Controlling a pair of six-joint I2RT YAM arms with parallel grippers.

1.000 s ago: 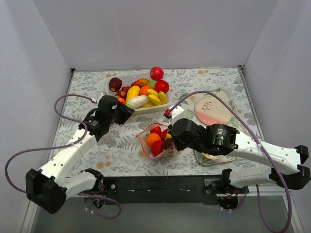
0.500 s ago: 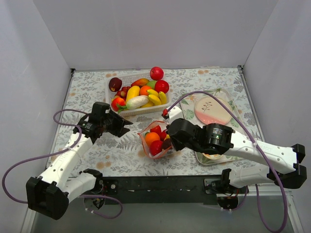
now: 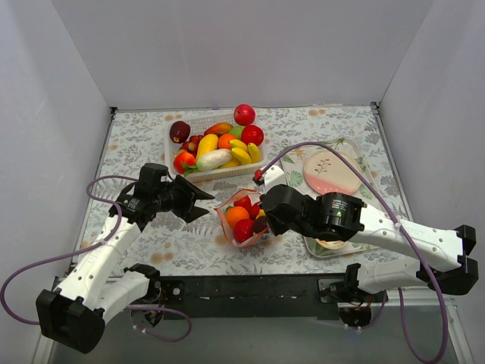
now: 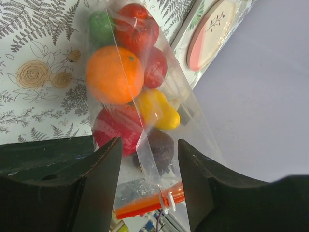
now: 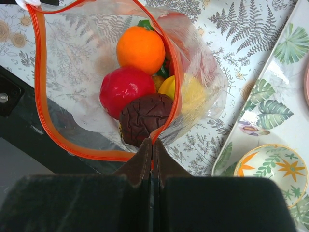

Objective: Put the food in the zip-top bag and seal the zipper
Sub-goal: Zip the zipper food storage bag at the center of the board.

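Observation:
The clear zip-top bag (image 3: 241,218) stands open mid-table with food inside: an orange (image 5: 140,49), a red fruit (image 5: 125,89), a dark purple piece (image 5: 145,116) and a yellow one (image 5: 188,92). My right gripper (image 3: 261,221) is shut on the red-orange zipper strip (image 5: 166,72) at the near right of the bag's mouth (image 5: 152,144). My left gripper (image 3: 200,205) is open and empty just left of the bag. In its wrist view (image 4: 148,145) the bag (image 4: 145,111) and the strip's end with the white slider (image 4: 168,200) lie between the fingers, untouched.
A white slatted basket (image 3: 227,173) with more toy fruit stands at the back, a red apple (image 3: 244,114) on its far rim. A leaf-print tray (image 3: 297,161) with a pink plate (image 3: 331,172) and a small bowl (image 5: 270,169) lies right of the bag.
My left gripper has drawn back from the basket and swung to the bag's left side, jaws open. The right gripper and the bag have hardly moved.

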